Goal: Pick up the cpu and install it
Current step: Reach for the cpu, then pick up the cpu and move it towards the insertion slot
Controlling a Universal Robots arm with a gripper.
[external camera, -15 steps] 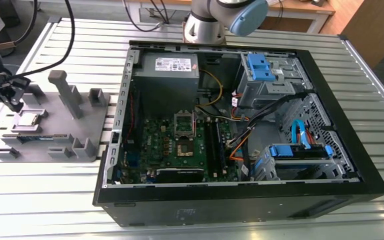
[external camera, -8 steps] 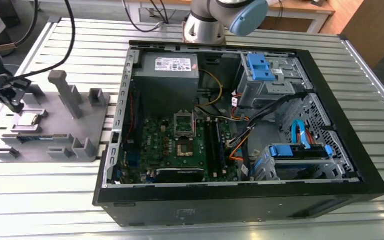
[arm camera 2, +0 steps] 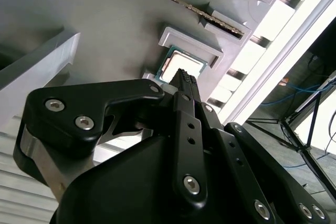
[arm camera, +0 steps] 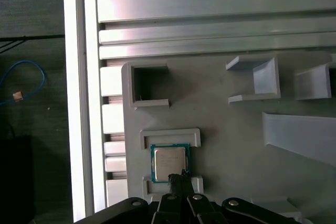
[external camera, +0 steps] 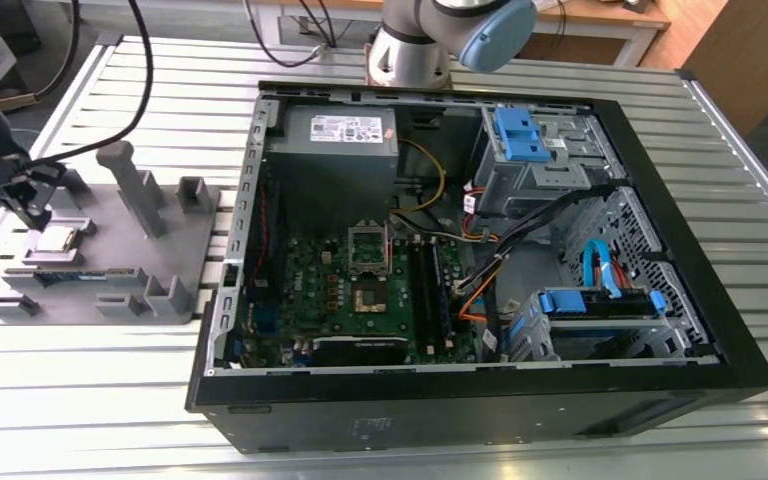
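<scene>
Item: the cpu [arm camera: 169,160], one small flat square chip with a silvery-grey metal top and a thin blue-green rim; the faint print on its lid is too fine to read. Location: lying flat in a bracketed recess of the grey fixture plate [arm camera: 236,124], at the exterior view's left, well apart from the open computer case [external camera: 704,300]. My gripper [arm camera: 178,176] hangs over one edge of it, jaws closed together, holding nothing. White label on the power supply [external camera: 344,130]: unreadable.

A: Where does the exterior view sit?
B: High, angled down over the bench [external camera: 91,400] — open computer case [external camera: 491,415] central, grey fixture plate [external camera: 177,250] at the exterior view's left.
A: The wrist views?
B: Both close, looking past the jaws onto that plate — they share the cpu [arm camera: 169,161] [arm camera 2: 181,64].
</scene>
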